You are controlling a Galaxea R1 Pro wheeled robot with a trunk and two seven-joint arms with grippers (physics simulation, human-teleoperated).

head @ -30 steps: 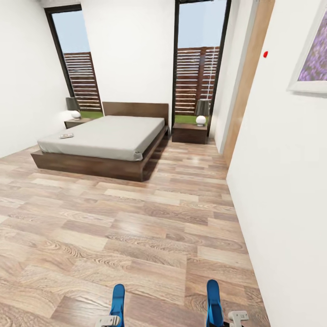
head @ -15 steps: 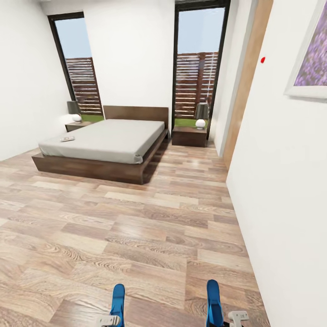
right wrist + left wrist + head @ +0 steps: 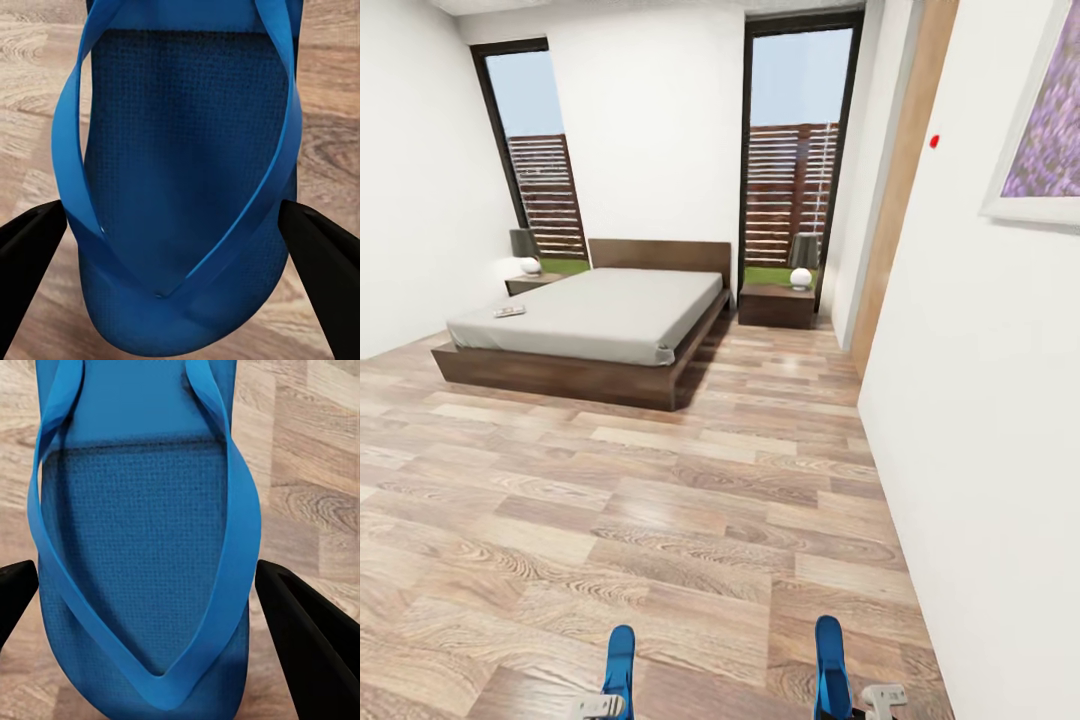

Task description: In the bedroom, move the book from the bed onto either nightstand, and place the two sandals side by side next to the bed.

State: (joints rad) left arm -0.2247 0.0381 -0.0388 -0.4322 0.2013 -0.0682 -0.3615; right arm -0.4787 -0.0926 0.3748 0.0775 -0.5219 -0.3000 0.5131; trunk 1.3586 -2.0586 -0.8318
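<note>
My left sandal (image 3: pixel 620 668) and right sandal (image 3: pixel 830 665) poke up from the head view's bottom edge, which cuts off their lower ends and most of my left gripper (image 3: pixel 600 706) and right gripper (image 3: pixel 875 697). Up close, each sandal (image 3: pixel 142 540) (image 3: pixel 187 172) runs past the frame, and my black fingers (image 3: pixel 311 649) (image 3: pixel 322 259) are clipped at the corners, so I cannot tell where they touch the sole. The book (image 3: pixel 509 312) on the bed (image 3: pixel 600 315) is too small to read. The far nightstand (image 3: pixel 528 284) sits half hidden behind the mattress. The painting (image 3: pixel 1040 130) is cropped.
</note>
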